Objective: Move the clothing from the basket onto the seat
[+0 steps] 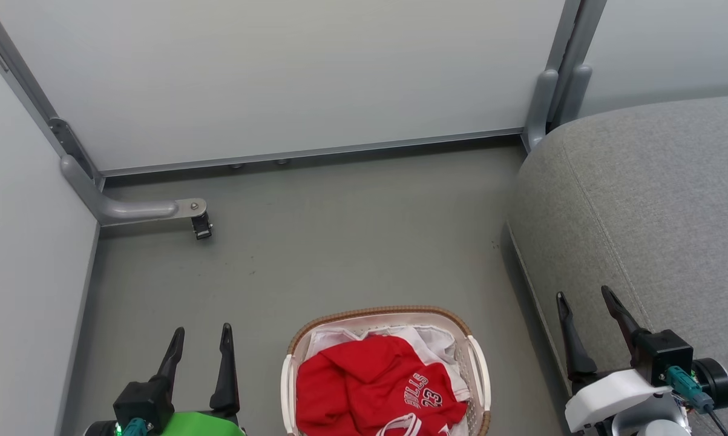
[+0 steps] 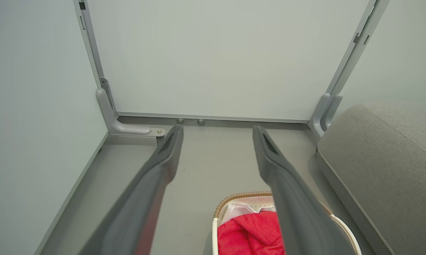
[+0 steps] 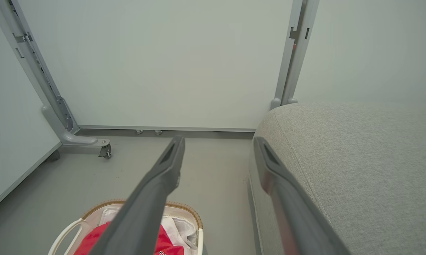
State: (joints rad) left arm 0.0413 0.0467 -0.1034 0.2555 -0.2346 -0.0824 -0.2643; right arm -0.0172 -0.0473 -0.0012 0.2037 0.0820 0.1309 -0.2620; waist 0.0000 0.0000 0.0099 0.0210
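Two pale panels meet in the far left corner, a side panel [image 1: 13, 212] and a back panel [image 1: 279, 72]. From that corner a grey foot bracket [image 1: 134, 210] runs out over the floor [image 1: 351, 242] and ends in a small dark caster [image 1: 202, 228].

Nearer, at the lower left of the head view, the left gripper [image 1: 202, 330] hangs over the floor. Its two dark fingers are spread wide and hold nothing. It is near the basket [image 1: 364, 313] but apart from its rim.

The basket stands on the floor at the bottom middle, cut off by the picture's lower edge, with its brown woven-look rim curving across the far side. The clothing [image 1: 370, 381] lies heaped inside it, bright red, with the "BULLS 23" lettering facing up toward the basket's right side. A white fabric [image 1: 436, 339] shows beneath the red along the far and right walls.

Further right, the right gripper [image 1: 583, 293] is over the front edge of the seat [image 1: 654, 200], its fingers likewise parted and empty. In the right wrist view one finger crosses in front of the basket and the other lies along the seat's edge.

The seat takes up the right side, a grey woven cushion with a rounded corner and a stitched seam running down it.
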